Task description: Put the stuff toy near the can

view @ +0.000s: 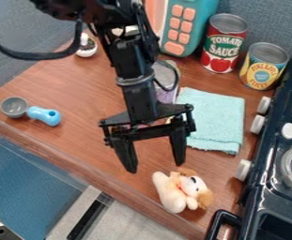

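My gripper [156, 167] hangs over the middle of the counter with its two fingers spread wide and nothing between them. Just below and to the right of it in the view, the cream and tan stuffed toy dog [182, 190] lies on the wood near the counter's front edge, apart from the fingers. Two cans stand at the back right: a red and green tomato sauce can [222, 44] and, to its right, a yellow and blue pineapple can [263, 67].
A folded light-blue cloth [218, 120] lies between toy and cans. The black stove [274, 161] borders the right side. A teal toy microwave [192, 23] stands behind; a grey-and-blue scoop [42, 115] lies left. Another can-like object is partly hidden behind the arm.
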Controlling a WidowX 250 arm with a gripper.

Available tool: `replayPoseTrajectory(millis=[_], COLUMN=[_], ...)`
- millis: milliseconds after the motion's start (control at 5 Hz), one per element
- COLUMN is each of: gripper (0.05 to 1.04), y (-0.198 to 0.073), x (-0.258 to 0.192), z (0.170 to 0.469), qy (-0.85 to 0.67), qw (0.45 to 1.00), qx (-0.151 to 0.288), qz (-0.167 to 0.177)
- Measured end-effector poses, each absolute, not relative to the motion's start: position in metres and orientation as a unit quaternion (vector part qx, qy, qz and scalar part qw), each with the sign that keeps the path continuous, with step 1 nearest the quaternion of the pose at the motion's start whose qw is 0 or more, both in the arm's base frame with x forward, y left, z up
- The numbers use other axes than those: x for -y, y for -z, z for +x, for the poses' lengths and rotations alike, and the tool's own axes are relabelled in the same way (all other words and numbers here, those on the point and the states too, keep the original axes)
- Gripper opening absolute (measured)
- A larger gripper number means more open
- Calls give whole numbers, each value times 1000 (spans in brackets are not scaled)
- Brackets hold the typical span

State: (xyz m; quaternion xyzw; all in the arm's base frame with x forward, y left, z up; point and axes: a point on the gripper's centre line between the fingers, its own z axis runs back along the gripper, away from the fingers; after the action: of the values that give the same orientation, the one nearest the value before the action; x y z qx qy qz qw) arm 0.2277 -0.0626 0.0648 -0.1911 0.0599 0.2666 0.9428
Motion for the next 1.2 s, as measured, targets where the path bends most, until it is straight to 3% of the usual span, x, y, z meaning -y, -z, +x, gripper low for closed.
replayPoseTrajectory(millis=[600,800,1200], gripper=[1001,949,521], y=[-31,-24,-25], x=[88,93,94], z=[227,232,233], qy=[-218,-210,-218], qw=[955,958,956], qx=[-84,-83,-68], qz=[-181,-177,-182])
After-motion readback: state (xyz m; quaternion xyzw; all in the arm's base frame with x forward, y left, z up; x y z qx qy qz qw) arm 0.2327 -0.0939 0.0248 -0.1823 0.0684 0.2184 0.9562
